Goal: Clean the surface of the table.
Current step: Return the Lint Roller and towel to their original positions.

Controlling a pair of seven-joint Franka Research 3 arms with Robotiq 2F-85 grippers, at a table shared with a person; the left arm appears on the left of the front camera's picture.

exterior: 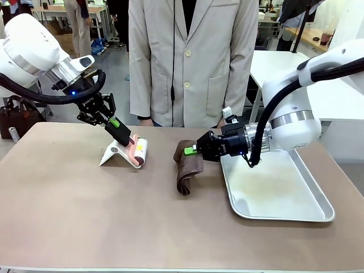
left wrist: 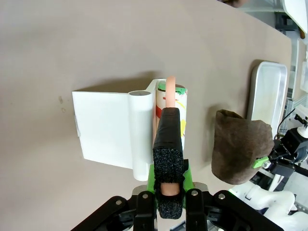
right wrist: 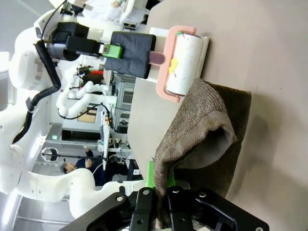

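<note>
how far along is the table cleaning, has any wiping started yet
Both tools are gripped: the left gripper is shut on the lint roller beside its white stand, and the right gripper is shut on the brown cloth. Nothing shows wiping done; the table remains to be cleaned.

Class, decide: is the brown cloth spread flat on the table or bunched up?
Bunched up: the brown cloth hangs in folds from the right hand, its lower end crumpled on the table.
</note>
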